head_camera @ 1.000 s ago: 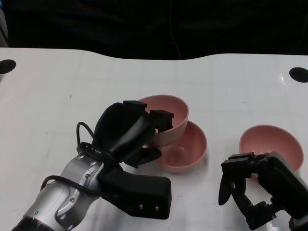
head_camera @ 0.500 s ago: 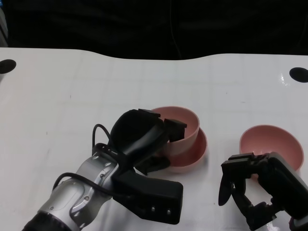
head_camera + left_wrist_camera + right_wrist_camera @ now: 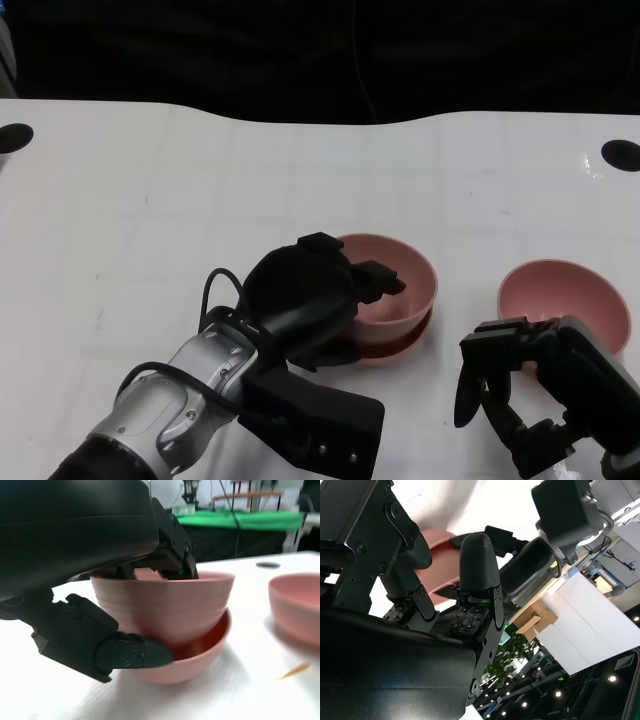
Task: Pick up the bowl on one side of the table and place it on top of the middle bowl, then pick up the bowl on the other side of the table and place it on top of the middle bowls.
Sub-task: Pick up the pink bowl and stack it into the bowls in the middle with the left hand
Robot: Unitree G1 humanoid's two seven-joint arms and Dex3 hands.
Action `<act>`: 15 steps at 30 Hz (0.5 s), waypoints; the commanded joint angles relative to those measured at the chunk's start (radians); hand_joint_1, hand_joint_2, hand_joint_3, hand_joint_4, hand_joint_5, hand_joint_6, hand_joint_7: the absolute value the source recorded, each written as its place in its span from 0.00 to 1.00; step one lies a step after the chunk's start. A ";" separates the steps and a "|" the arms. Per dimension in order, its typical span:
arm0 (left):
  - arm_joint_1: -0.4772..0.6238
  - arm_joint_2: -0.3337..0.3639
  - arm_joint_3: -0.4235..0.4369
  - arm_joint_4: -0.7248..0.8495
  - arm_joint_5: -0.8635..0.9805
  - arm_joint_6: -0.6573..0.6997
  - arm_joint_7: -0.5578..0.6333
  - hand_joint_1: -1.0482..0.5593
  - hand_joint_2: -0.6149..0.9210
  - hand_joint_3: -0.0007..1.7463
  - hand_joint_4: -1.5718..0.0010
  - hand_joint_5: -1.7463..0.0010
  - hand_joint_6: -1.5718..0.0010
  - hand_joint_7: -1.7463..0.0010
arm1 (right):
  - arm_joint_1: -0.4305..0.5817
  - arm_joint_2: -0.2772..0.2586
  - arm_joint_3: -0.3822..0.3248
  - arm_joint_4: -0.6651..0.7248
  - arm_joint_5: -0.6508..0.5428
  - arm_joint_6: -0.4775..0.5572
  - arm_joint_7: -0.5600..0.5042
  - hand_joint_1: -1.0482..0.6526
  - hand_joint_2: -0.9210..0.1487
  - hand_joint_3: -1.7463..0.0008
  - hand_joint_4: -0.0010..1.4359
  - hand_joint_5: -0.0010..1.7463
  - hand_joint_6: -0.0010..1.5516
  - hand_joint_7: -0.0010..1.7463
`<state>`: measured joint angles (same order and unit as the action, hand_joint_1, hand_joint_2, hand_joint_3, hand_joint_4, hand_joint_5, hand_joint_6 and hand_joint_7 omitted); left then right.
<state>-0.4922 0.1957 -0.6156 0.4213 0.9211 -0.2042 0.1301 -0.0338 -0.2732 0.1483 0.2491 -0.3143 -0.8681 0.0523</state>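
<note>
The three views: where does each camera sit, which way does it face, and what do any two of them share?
Head view: from above, facing down at the white table; shows both forearms, left hand, right hand.
Left wrist view: behind the left hand, level with the table, facing the just-released pink bowl nested in the middle bowl.
Right wrist view: behind the right hand, tilted toward the room.
Shared: head and left wrist views both show the third bowl.

- Upper pink bowl (image 3: 398,283): upright, nested inside the middle bowl.
- Middle bowl (image 3: 395,345): pink, upright, its rim showing beneath.
- Third pink bowl (image 3: 562,297): upright, empty, apart to the middle bowl's right.
</note>
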 commanded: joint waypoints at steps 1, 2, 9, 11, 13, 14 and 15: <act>0.006 0.024 -0.011 -0.034 0.016 0.031 -0.056 0.22 1.00 0.26 1.00 0.91 0.91 0.99 | -0.006 -0.016 -0.010 0.006 0.022 -0.005 0.007 0.77 0.81 0.03 0.69 0.98 0.63 0.73; 0.008 0.026 -0.012 -0.040 0.016 0.034 -0.065 0.20 1.00 0.28 1.00 0.93 0.92 1.00 | -0.005 -0.017 -0.009 0.006 0.024 -0.004 0.010 0.77 0.80 0.04 0.69 0.91 0.63 0.73; 0.020 0.039 -0.005 -0.073 0.007 0.049 -0.107 0.15 1.00 0.33 1.00 1.00 0.95 1.00 | -0.002 -0.015 -0.008 -0.005 0.031 0.009 0.022 0.78 0.77 0.05 0.74 0.66 0.62 0.74; 0.022 0.041 -0.005 -0.076 0.007 0.049 -0.107 0.15 1.00 0.33 1.00 1.00 0.96 1.00 | -0.002 -0.014 -0.009 -0.006 0.030 0.009 0.022 0.78 0.76 0.06 0.74 0.71 0.62 0.74; 0.045 0.060 0.020 -0.125 -0.022 0.053 -0.134 0.14 1.00 0.32 1.00 1.00 0.95 1.00 | -0.002 -0.013 -0.009 -0.011 0.028 0.013 0.023 0.78 0.77 0.05 0.74 0.86 0.62 0.74; 0.056 0.068 0.030 -0.148 -0.034 0.055 -0.148 0.14 1.00 0.32 1.00 1.00 0.95 1.00 | -0.002 -0.012 -0.009 -0.013 0.027 0.015 0.022 0.78 0.78 0.04 0.73 0.92 0.62 0.74; 0.071 0.080 0.046 -0.182 -0.056 0.059 -0.173 0.15 1.00 0.31 1.00 1.00 0.95 1.00 | -0.001 -0.011 -0.009 -0.015 0.027 0.019 0.022 0.77 0.79 0.04 0.72 0.96 0.62 0.74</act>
<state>-0.4418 0.2452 -0.5960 0.2776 0.8892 -0.1529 -0.0140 -0.0350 -0.2731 0.1492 0.2462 -0.2955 -0.8579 0.0723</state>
